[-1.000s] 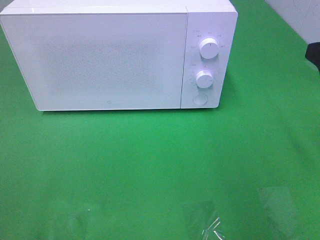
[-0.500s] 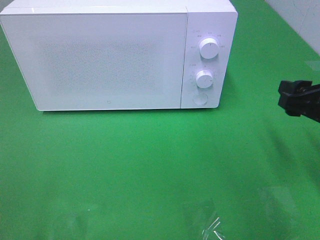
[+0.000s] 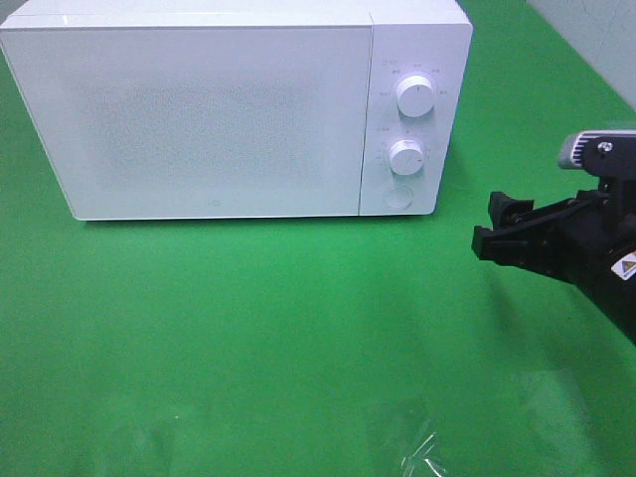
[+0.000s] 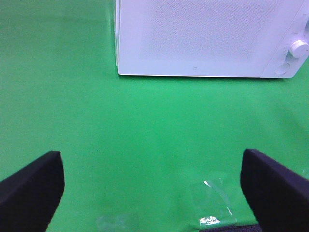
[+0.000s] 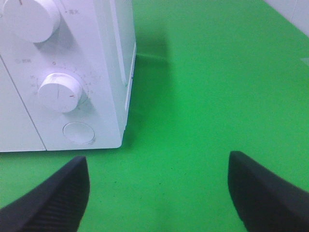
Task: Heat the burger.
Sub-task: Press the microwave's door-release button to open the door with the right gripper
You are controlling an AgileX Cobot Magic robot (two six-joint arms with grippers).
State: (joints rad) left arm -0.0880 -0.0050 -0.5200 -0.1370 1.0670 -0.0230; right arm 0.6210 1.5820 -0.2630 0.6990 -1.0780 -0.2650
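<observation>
The burger is not in view in any frame. A white microwave (image 3: pixel 214 114) stands at the back of the green table with its door shut; it also shows in the left wrist view (image 4: pixel 203 36) and the right wrist view (image 5: pixel 63 72). Its panel has two knobs (image 3: pixel 413 95) (image 3: pixel 406 157) and a round button (image 3: pixel 397 197). My right gripper (image 3: pixel 494 231) is open and empty, to the right of the microwave, level with the button. In the right wrist view the button (image 5: pixel 79 133) lies ahead, to the left of the gap between the fingers (image 5: pixel 53 198). My left gripper (image 4: pixel 154 191) is open and empty.
Green cloth covers the table (image 3: pixel 248 338). Pieces of clear tape or film (image 3: pixel 412 442) lie near the front edge, also in the left wrist view (image 4: pixel 215 198). A pale wall (image 3: pixel 596 40) borders the table at the back right.
My right arm has come in from the right edge and moved left toward the microwave's control panel. The microwave and the left arm have not moved.
</observation>
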